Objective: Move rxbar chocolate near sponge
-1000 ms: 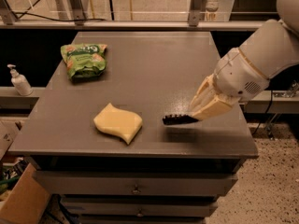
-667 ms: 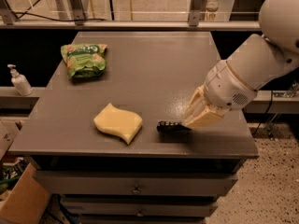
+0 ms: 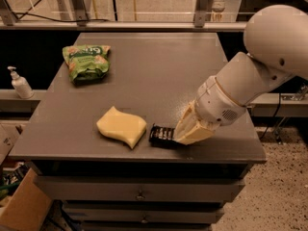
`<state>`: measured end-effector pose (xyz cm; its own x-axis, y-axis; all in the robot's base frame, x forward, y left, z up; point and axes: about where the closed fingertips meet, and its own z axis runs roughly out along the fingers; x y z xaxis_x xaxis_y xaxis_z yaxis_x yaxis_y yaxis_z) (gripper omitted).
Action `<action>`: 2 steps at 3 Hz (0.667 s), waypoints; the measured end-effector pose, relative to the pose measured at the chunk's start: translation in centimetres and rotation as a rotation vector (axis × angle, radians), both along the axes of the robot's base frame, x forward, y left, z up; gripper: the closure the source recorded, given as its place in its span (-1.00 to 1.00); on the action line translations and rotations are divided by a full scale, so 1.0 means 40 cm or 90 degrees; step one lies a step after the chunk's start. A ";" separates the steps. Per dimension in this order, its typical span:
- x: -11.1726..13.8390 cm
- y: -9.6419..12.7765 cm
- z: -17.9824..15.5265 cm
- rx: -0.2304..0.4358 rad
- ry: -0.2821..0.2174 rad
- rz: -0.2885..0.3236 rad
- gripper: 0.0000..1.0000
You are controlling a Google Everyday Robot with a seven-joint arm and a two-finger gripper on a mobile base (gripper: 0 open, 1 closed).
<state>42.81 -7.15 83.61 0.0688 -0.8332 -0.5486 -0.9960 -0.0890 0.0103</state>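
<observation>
The rxbar chocolate [image 3: 161, 134] is a small black wrapped bar with white lettering, low at the table's front, just right of the sponge [image 3: 121, 126]. The sponge is pale yellow with wavy edges and lies flat near the front edge. My gripper [image 3: 179, 136] with cream fingers is shut on the bar's right end, reaching in from the right. The bar's left end is a short gap from the sponge's right tip. I cannot tell whether the bar rests on the table or hovers just above it.
A green crinkly snack bag [image 3: 86, 61] lies at the back left of the grey table [image 3: 159, 71]. A white pump bottle [image 3: 19, 83] stands on a ledge off the left side. Drawers sit below the table's front edge [image 3: 139, 158].
My gripper has carried the chocolate bar left and down toward the front, from well right of the sponge to just beside it.
</observation>
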 end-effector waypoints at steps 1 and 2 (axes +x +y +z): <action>-0.013 0.025 -0.011 0.009 0.017 0.018 0.67; -0.022 0.041 -0.016 0.015 0.031 0.031 0.20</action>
